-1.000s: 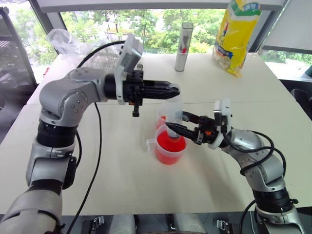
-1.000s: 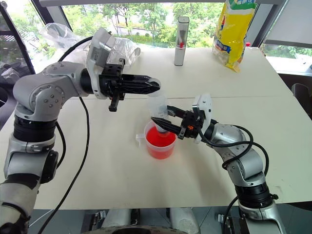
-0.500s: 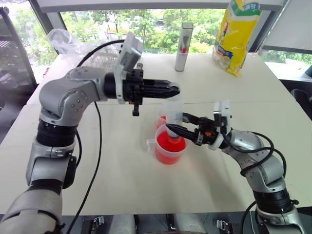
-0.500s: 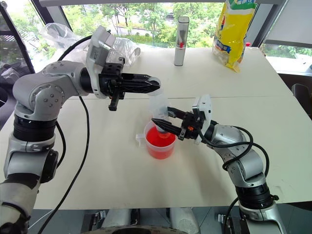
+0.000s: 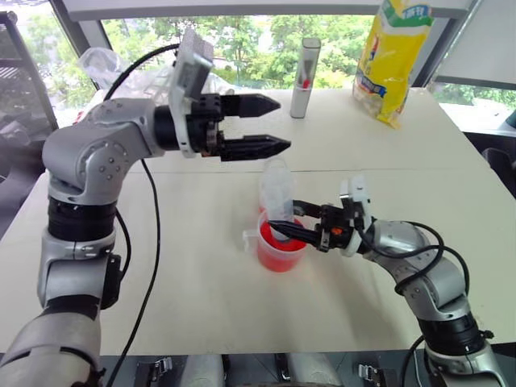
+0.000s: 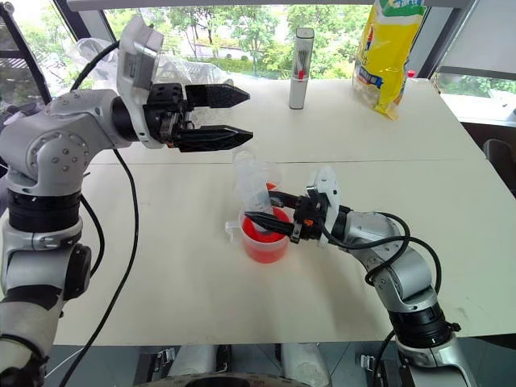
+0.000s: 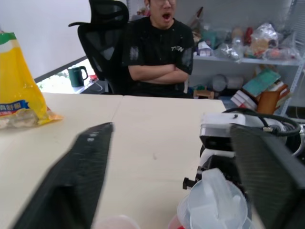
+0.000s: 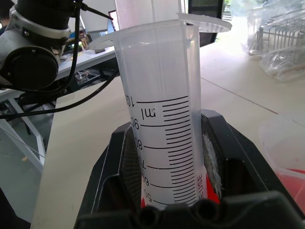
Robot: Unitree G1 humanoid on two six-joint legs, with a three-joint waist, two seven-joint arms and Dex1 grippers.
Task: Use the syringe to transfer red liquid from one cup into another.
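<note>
Syringe (image 5: pixel 276 192) barrel stood at picture centre, clamped low down by the right end effector (image 5: pixel 282 230), its lower end in the red liquid (image 5: pixel 278 250) in the handled cup (image 5: pixel 279 246). A second before, the left end effector (image 5: pixel 274 125) had been closed on the plunger top; now its fingers were spread wide, above and left of the syringe, clear of it. Black graduations on the barrel read "ml" with 90, 80, 70. A yellow bag (image 5: pixel 393 56) with blue lettering I could not read stood upper right on the surface (image 5: pixel 201 298).
</note>
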